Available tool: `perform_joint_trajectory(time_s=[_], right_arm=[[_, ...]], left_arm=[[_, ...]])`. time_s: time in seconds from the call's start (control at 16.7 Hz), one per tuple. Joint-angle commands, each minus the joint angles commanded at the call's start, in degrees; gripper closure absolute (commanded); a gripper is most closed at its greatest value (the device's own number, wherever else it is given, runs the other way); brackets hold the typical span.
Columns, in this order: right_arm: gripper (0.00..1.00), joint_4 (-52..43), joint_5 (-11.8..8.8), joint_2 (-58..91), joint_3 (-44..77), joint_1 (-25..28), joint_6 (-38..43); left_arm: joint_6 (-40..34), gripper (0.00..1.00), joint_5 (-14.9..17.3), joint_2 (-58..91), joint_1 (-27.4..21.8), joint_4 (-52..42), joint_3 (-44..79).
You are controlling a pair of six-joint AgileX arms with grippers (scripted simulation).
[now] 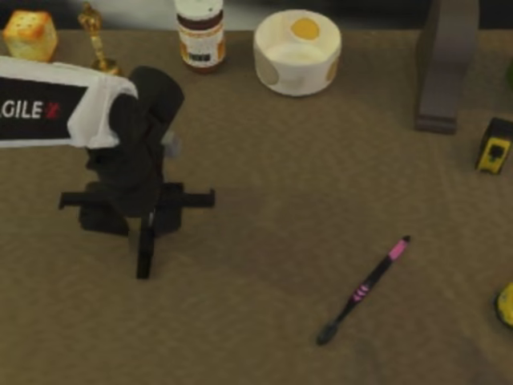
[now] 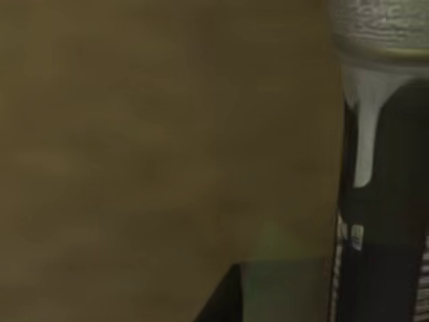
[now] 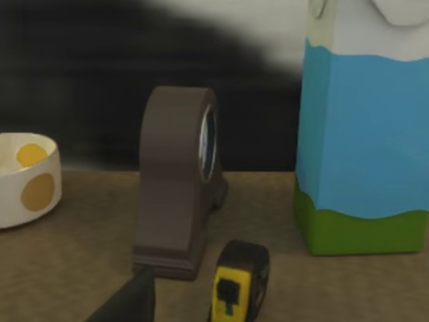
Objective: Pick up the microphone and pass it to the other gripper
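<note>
You have a matt, faintly mottled brown tabletop (image 1: 321, 176), cloth-like in look. The microphone (image 2: 385, 100) shows a rough silver-grey mesh head above a smooth, pale collar and a glossy black handle. The left arm (image 1: 88, 100), at the upper left of the top view, wears smooth white plastic-looking casing over matt black parts. The toothbrush (image 1: 365, 290) looks like matt black plastic with pink marks. The trophy (image 1: 96, 36) gleams like gold metal. The bowl (image 1: 297, 50) looks smooth and glazed cream. The clock (image 3: 177, 181) is matt brown, wood-like.
</note>
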Motion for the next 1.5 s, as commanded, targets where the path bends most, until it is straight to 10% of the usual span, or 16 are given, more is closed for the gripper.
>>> perform_joint_trajectory(time_s=[0.66, 1.5], right_arm=[[0.0, 0.0, 0.0, 0.0, 0.0, 0.0, 0.0], [0.0, 0.0, 0.0, 0.0, 0.0, 0.0, 0.0]], left_arm=[[2.7, 1.0, 1.1, -4.8, 0.0, 4.3, -0.2], [18.1, 1.0, 22.6, -20.1, 2.1, 70.1, -17.9]])
